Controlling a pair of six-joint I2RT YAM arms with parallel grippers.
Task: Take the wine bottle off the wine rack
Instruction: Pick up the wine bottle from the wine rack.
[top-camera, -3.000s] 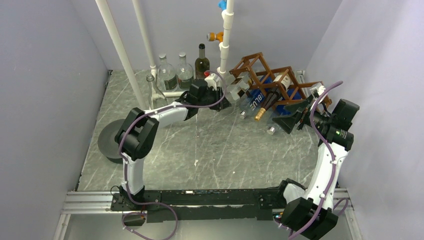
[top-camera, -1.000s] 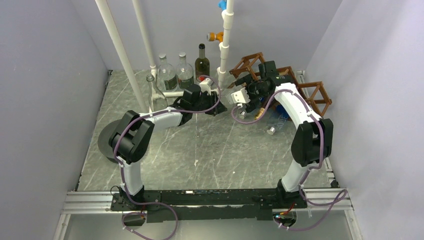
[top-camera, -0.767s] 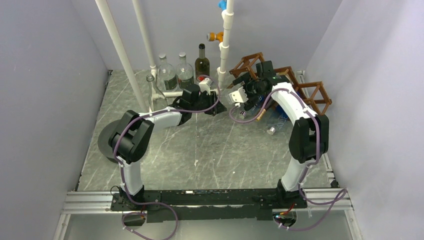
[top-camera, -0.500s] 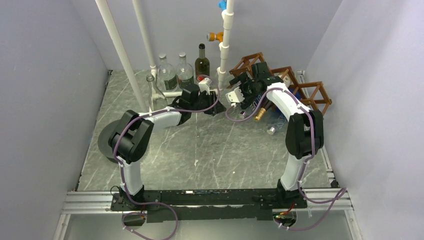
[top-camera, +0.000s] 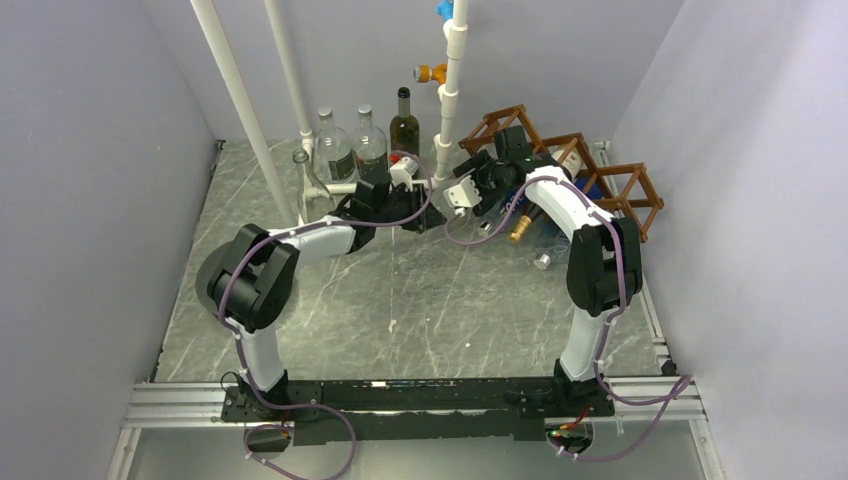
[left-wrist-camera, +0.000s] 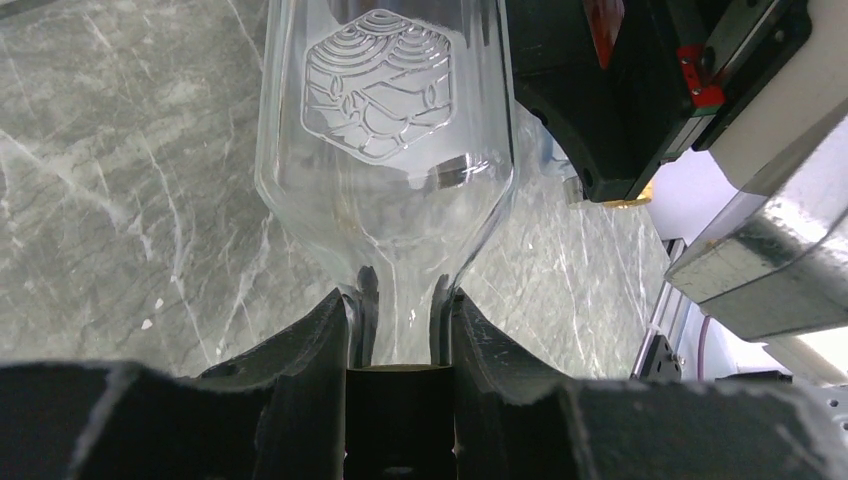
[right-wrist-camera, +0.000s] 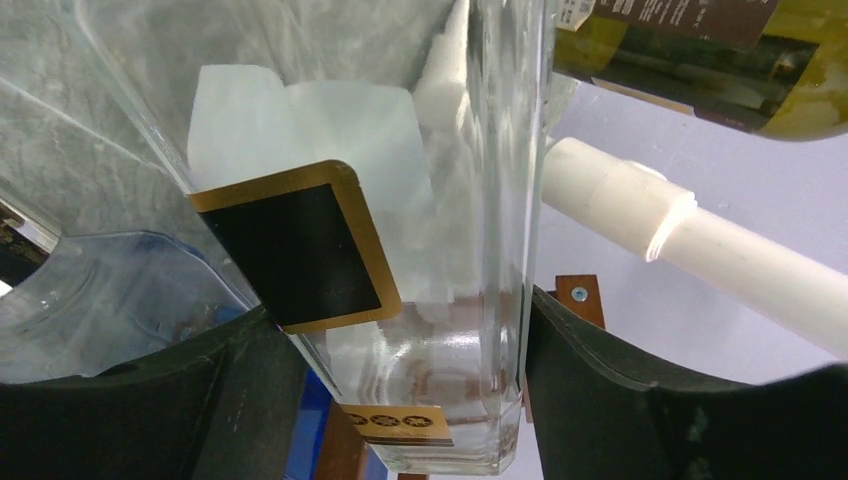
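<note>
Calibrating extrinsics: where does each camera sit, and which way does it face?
Top external: above and behind the robot, looking down at grey marble table, both arms, brown wooden lattice wine rack.
Left wrist: on left arm, along left gripper, shut on clear glass bottle's neck.
Right wrist: on right arm, along right gripper straddling seemingly that bottle's body.
Shared: top and left wrist both show the right gripper.

Left gripper clamps neck of clear bottle.
</note>
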